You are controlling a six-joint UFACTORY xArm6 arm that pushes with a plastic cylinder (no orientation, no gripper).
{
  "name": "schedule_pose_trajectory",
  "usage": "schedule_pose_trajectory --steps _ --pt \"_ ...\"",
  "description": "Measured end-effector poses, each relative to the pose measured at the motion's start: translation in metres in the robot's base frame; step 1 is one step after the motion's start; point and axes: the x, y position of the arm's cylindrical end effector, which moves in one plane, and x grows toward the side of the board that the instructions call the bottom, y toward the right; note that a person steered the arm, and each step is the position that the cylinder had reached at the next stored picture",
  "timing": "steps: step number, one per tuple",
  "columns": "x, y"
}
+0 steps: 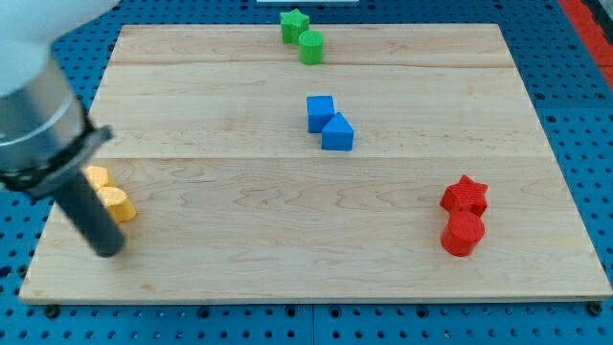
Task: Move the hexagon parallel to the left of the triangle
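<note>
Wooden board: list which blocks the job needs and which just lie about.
Job: yellow hexagon block, blue triangle block, my tip just below the hexagon.
Lying about: blue cube, green star, green cylinder, red star, red cylinder, half-hidden yellow block.

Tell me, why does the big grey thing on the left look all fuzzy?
In the camera view, the arm is close to the lens, so it blurs; my tip sits just below the yellow blocks. The wooden board is evenly lit, sharp, without glare.
</note>
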Motion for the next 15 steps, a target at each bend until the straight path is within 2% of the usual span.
schedule_pose_trajectory --steps 1,2,5,6,7,9,10,11,12,13,14,15 --pt "-0.025 -0.038" --pt "-0.051 -0.032" --pt "-0.094 0.039" --pt "-0.095 -0.025" --pt "-0.115 0.026" --pt "-0.125 0.185" --pt "-0.129 0.207" --pt "-0.073 0.171" --pt "-0.034 0.086" --pt "-0.028 0.003" --pt "-0.028 -0.001" --pt "0.000 -0.003"
